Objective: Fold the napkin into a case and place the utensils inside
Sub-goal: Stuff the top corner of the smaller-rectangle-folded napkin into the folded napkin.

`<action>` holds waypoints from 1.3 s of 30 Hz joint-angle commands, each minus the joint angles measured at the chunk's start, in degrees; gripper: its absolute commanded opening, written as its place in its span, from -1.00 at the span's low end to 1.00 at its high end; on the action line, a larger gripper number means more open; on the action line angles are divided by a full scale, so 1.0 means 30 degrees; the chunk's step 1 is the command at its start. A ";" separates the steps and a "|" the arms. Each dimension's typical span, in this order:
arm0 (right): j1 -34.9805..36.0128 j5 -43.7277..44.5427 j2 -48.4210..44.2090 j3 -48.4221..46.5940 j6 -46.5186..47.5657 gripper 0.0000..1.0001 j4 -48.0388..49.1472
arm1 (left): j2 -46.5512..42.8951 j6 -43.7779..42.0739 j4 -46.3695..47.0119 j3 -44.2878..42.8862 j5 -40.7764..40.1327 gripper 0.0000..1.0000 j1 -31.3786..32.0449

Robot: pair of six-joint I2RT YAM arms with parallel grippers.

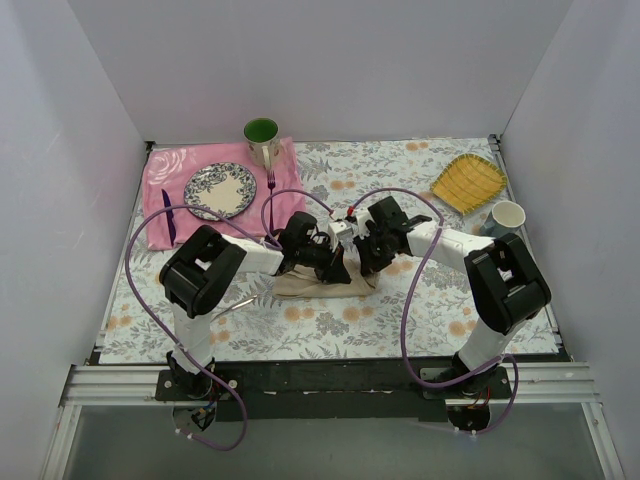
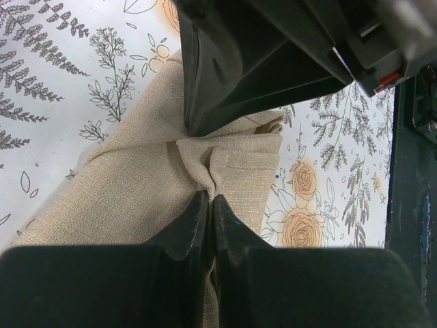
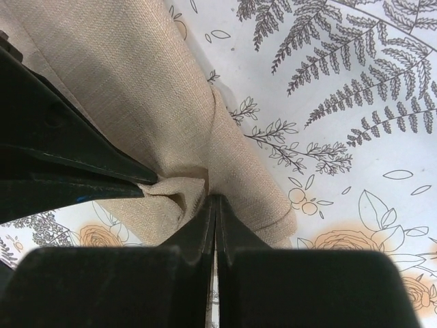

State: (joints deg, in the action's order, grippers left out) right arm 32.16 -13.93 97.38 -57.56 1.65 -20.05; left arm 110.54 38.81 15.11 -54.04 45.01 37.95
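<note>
The napkin (image 1: 330, 287) lies bunched near the middle of the tabletop (image 1: 430, 310), a touch toward 6 o'clock. The left gripper (image 2: 208, 199) has its jaws pinching a fold of the napkin. The right gripper (image 3: 213, 199) pinches the cloth just beside it, at 3 o'clock.

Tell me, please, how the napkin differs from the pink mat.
The napkin is tan; the mat is pink. The napkin is bunched, pinched by the left gripper and right gripper; the mat lies spread out, bearing a plate and cup. Both are cloth.
</note>
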 commanded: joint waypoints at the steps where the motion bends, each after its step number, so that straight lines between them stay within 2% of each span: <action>1: 0.0119 -0.0570 -0.0468 -0.0998 0.0181 -0.97 -0.0317 | -0.0666 0.0217 -0.0585 -0.0296 0.0024 -1.00 -0.0054; 8: 0.0031 -0.0863 -0.0705 -0.1496 0.0651 -0.95 -0.0813 | -0.0666 0.0511 -0.0497 -0.0238 0.0200 -1.00 -0.0142; 10: 0.0031 -0.0864 -0.0558 -0.1381 0.0593 -0.71 -0.0815 | -0.0578 0.0570 -0.0439 -0.0209 0.0200 -1.00 -0.0142; 13: 0.0089 -0.0571 -0.0469 -0.0825 0.0475 -0.56 -0.0347 | -0.0577 0.0687 -0.0409 -0.0209 0.0230 -1.00 -0.0200; 15: 0.0089 -0.0570 -0.0147 -0.0794 0.0417 -0.54 -0.0405 | -0.0548 0.0687 -0.0438 -0.0209 0.0259 -1.00 -0.0230; 19: 0.0265 -0.0190 0.0117 -0.0502 0.0534 -0.32 -0.0171 | -0.0519 0.0658 -0.0526 -0.0267 0.0259 -1.00 -0.0318; 27: 0.0996 0.1449 0.0673 -0.0209 0.1119 -0.44 0.0180 | -0.0431 0.0716 -0.0527 -0.0296 0.0229 -1.00 -0.0376; 36: 0.1525 0.2712 -0.0028 0.0582 0.1003 -0.30 0.0589 | -0.0168 0.1302 -0.0321 -0.0385 0.0376 -1.00 -0.0552; 39: 0.1526 0.2594 -0.0877 0.1080 0.0652 -0.33 0.1348 | -0.0168 0.1449 -0.0175 -0.0239 0.0434 -1.00 -0.0581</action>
State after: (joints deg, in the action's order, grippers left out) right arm 34.85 -6.11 97.62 -57.34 2.13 -15.25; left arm 110.85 42.26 14.04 -54.04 46.37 36.71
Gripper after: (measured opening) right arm 0.344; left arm 0.032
